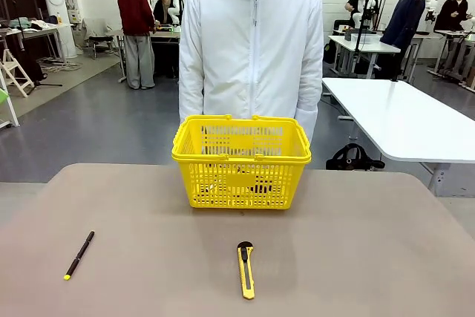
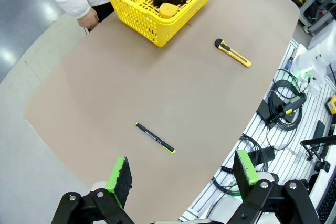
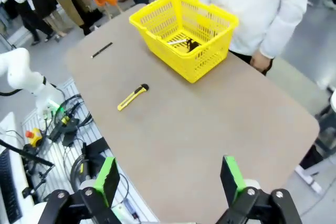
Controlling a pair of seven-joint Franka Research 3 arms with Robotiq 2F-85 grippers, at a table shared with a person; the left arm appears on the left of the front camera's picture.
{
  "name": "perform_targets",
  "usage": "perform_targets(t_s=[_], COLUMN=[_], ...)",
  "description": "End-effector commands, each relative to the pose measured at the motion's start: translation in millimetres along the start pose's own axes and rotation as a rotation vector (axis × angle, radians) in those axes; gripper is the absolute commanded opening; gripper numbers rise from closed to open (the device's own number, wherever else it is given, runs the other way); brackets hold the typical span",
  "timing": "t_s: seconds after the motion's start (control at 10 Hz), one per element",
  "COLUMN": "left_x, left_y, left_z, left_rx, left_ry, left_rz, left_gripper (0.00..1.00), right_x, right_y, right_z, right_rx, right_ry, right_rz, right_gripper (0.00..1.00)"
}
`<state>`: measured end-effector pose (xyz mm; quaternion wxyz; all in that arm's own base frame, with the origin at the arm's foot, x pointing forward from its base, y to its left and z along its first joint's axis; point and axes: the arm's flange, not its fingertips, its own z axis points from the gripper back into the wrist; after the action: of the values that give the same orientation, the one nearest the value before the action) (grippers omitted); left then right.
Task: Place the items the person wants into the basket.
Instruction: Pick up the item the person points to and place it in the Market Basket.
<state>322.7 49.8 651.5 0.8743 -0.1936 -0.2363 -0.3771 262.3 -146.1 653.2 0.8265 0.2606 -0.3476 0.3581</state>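
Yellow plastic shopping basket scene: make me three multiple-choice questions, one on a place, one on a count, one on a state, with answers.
1. Where does the yellow-and-black utility knife lie?
A. inside the basket
B. on the table, on the robot's side of the yellow plastic shopping basket
C. in the person's hand

2. How many tools lie on the brown table outside the basket?
A. two
B. none
C. four

3. How do the left gripper and right gripper stand?
A. both shut on tools
B. one open, one shut
C. both open, holding nothing

Answers:
1. B: the front view shows it on the tabletop before the basket.
2. A: the knife and the thin black pen with a yellow tip.
3. C: each wrist view shows green pads spread apart.
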Motion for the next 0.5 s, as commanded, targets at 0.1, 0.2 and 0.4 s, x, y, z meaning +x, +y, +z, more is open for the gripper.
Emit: perform_targets(t_s=[0.1,0.2,0.4], left_x=[-1.0,-1.0,-1.0], left_y=[0.8,0.8,0.8], left_z=[1.3,1.3,1.3], left_rx=[-0.01,-0.01,-0.01], left_ry=[-0.003,-0.003,-0.003], left_rz=[-0.012,-0.012,-0.012], left_gripper=[1.0,1.0,1.0], right_x=[6.4,6.4,6.4], right_y=[2.6,2.6,2.6], right_z=[-0.9,-0.9,-0.9], right_rx=[0.042,0.042,0.042], right_ry=[-0.013,-0.013,-0.013], right_rz=[0.037,0.037,0.037], right_gripper=[1.0,1.0,1.0])
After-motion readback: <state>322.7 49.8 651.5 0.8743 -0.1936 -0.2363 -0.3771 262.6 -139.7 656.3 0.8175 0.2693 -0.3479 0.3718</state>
